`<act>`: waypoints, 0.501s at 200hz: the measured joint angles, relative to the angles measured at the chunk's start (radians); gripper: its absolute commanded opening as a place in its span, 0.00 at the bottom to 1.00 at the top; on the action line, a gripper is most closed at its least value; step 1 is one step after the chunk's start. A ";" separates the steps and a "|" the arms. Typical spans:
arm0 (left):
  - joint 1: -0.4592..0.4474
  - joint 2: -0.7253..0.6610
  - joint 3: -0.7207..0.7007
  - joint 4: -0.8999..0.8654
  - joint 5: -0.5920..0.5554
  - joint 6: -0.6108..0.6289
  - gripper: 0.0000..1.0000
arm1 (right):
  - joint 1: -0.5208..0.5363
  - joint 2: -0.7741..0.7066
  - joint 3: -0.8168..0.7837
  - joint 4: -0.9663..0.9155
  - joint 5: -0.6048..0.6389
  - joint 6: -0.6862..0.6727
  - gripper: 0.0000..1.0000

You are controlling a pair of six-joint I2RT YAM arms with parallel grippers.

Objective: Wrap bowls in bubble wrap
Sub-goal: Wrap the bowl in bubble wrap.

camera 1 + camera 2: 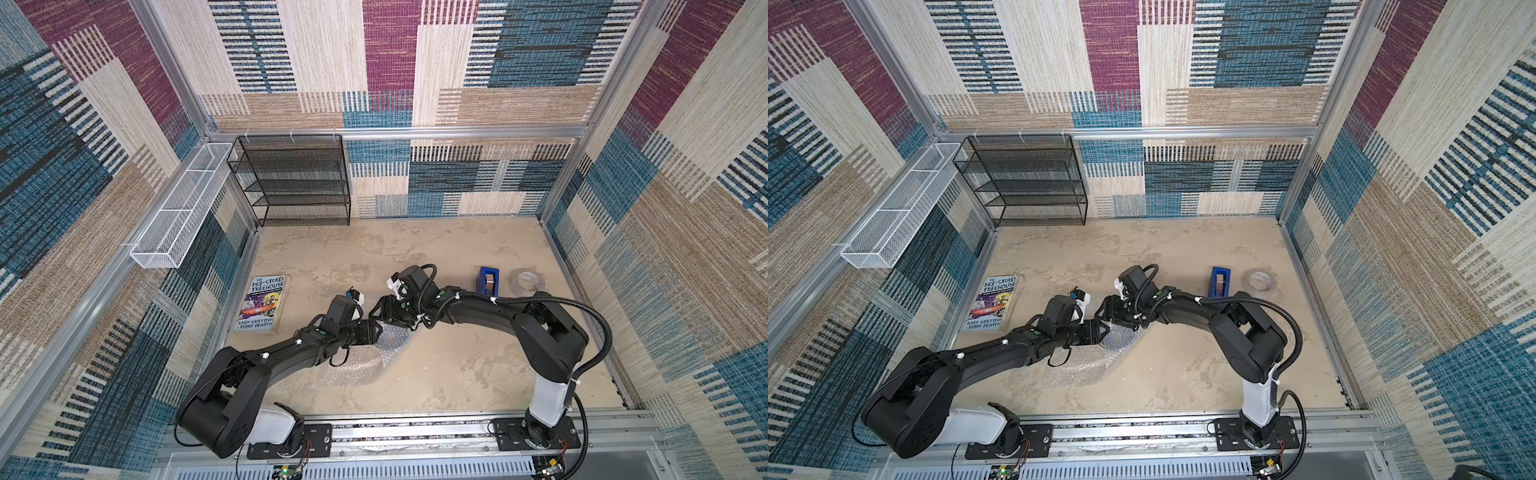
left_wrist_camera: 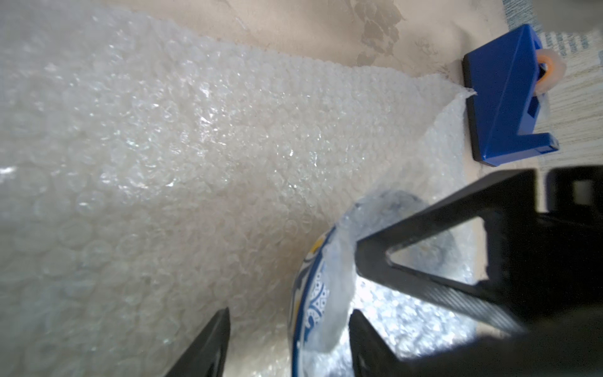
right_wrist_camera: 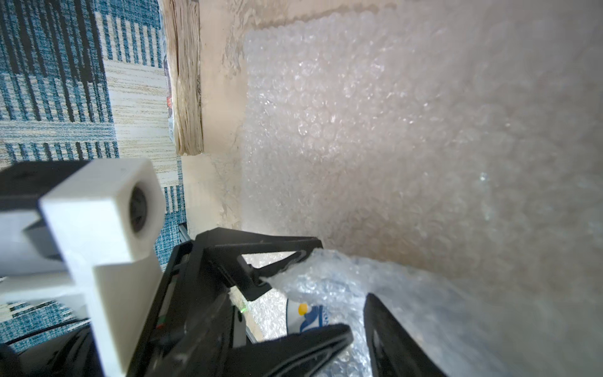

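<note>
Two grippers meet over the tabletop (image 1: 457, 353) at the blue-patterned bowl (image 2: 310, 293), partly covered by bubble wrap (image 2: 195, 147): the right gripper (image 3: 359, 315) is part open around bubble wrap near its rim, while the left gripper (image 2: 290, 321) straddles that rim, its hold impossible to tell.

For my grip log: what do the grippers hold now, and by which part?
Left gripper: open around the bowl rim, holding nothing. Right gripper: one finger touches the bubble wrap; grip unclear.

Book (image 1: 261, 303) near left wall, blue tape dispenser (image 1: 488, 281) beside tape roll (image 1: 530, 280), black mesh rack (image 1: 295, 180)
</note>
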State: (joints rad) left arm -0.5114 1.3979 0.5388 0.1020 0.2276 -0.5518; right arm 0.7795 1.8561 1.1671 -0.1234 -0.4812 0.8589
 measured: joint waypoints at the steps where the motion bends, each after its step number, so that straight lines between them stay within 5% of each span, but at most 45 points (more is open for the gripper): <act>1: 0.000 0.000 0.000 0.001 -0.001 0.000 0.53 | 0.000 0.000 0.000 0.000 0.000 0.000 0.65; 100: -0.004 0.081 0.023 0.048 -0.004 -0.026 0.23 | 0.003 -0.047 -0.039 0.036 0.016 0.002 0.65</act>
State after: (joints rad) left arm -0.5152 1.4788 0.5613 0.1501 0.2234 -0.5777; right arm 0.7822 1.8088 1.1286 -0.0875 -0.4652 0.8612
